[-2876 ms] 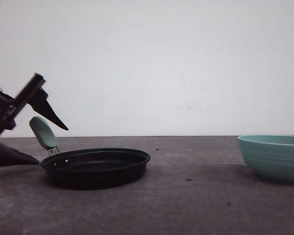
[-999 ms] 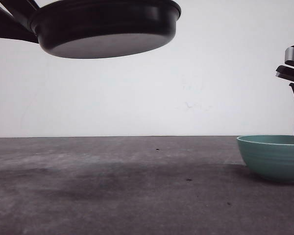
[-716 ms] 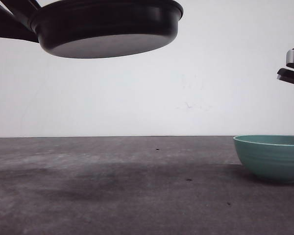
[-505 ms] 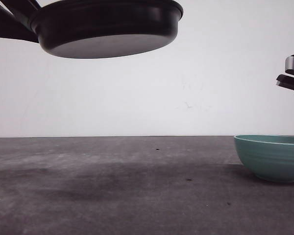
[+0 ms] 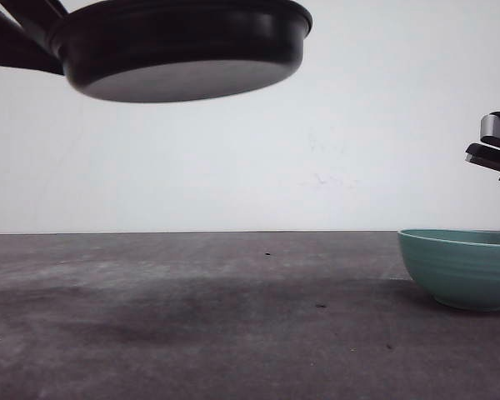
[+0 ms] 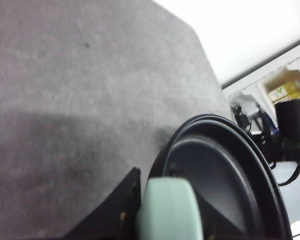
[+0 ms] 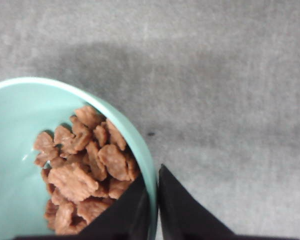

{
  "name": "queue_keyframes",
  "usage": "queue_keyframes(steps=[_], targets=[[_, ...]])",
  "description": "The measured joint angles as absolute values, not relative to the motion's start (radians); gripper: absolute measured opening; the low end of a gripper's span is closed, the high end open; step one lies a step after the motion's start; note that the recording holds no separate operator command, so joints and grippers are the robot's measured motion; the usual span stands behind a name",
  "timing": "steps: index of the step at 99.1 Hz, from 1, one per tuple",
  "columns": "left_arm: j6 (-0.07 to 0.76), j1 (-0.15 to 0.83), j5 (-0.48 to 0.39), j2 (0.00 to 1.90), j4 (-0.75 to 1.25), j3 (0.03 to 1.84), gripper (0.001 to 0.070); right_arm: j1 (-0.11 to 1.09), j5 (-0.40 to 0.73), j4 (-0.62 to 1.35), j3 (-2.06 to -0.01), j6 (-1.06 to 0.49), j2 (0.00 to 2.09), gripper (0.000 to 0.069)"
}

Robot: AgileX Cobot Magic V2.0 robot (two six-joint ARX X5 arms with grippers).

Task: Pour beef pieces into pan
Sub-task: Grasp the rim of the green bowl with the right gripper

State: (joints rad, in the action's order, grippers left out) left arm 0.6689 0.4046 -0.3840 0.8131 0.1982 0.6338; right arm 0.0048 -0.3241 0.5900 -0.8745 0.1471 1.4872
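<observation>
The right gripper [image 7: 152, 210] has sunk onto the teal bowl [image 5: 458, 267] rim, jaws pinched across it beside the beef pieces [image 7: 82, 165], while the left gripper [image 6: 165, 220] keeps the pan [image 5: 179, 46] aloft by its handle, so pouring looks imminent.

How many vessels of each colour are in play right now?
Black: 1, the pan, held in the air by the left gripper
Teal: 1, the bowl holding the beef pieces, its rim between the right gripper fingers
Total: 2
</observation>
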Motion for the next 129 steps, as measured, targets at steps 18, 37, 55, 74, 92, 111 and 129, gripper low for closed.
queue_keyframes(steps=[18,37,55,74,92,111,129], targets=[[0.669,0.426,-0.384,0.823,0.242,0.634,0.0052,0.031,-0.344,0.583,-0.875,0.159,1.42,0.0016],[0.669,0.46,-0.384,0.879,0.284,0.672,0.0052,0.124,-0.356,0.568,-0.998,0.202,1.219,0.0016],[0.665,0.499,-0.384,0.974,0.318,0.746,0.0052,0.277,-0.349,0.557,-1.175,0.253,1.105,0.0016],[0.664,0.524,-0.384,1.018,0.318,0.817,0.0052,0.486,-0.199,0.579,-1.209,0.267,1.067,0.0014],[0.664,0.536,-0.385,1.047,0.332,0.881,0.0052,0.663,-0.02,0.597,-1.204,0.267,1.074,0.0014],[0.664,0.554,-0.386,1.064,0.341,0.884,0.0052,0.841,0.27,0.558,-1.204,0.232,1.084,0.0014],[0.664,0.554,-0.388,1.067,0.341,0.884,0.0052,0.978,0.562,0.494,-1.202,0.134,1.115,0.0014]])
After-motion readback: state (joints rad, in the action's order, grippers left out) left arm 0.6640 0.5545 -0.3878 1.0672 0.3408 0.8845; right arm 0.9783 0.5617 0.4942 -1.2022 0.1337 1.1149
